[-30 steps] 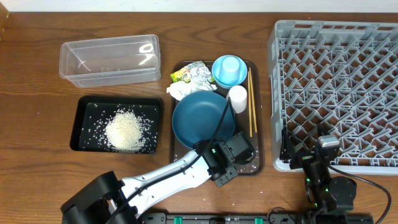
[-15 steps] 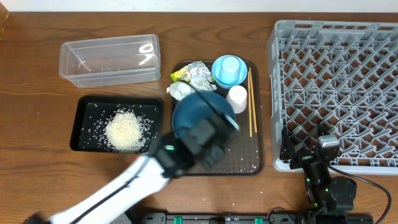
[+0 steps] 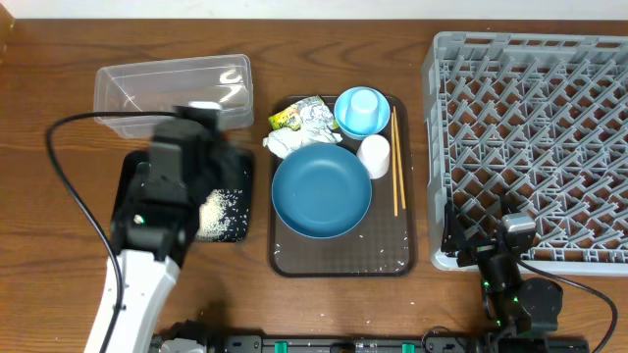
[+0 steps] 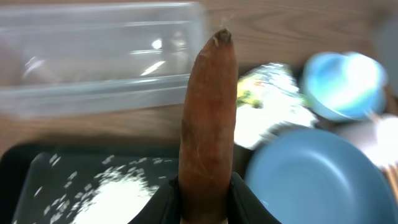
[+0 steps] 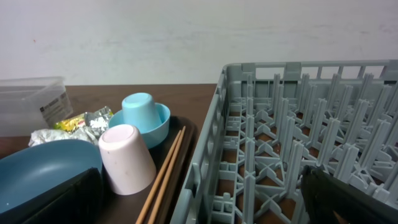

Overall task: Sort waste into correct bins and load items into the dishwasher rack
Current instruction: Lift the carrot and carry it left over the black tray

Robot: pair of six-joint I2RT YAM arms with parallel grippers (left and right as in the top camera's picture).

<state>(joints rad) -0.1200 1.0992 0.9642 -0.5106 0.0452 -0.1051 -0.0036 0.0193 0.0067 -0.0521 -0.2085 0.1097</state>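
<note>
My left gripper (image 4: 205, 196) is shut on the orange carrot (image 4: 208, 112) and holds it above the black tray (image 3: 132, 224), which has a heap of white rice (image 3: 224, 211). The clear tub (image 3: 172, 83) lies just beyond. The dark blue bowl (image 3: 321, 191), light blue cup in the light blue bowl (image 3: 363, 110), white cup (image 3: 375, 155), chopsticks (image 3: 396, 162), green-yellow wrapper (image 3: 299, 116) and white tissue (image 3: 285, 144) sit on the brown tray (image 3: 339, 257). My right gripper (image 3: 486, 235) is open and empty at the near left corner of the grey rack (image 3: 549, 137).
The rack's left wall (image 5: 211, 155) stands between my right fingers, next to the brown tray's right edge. A black cable (image 3: 69, 167) loops over the table left of the black tray. Stray rice grains (image 3: 373, 257) lie on the brown tray.
My left arm has swung left from the front of the brown tray to above the black tray, carrying the carrot. The dark blue bowl is uncovered again. The right arm has not moved.
</note>
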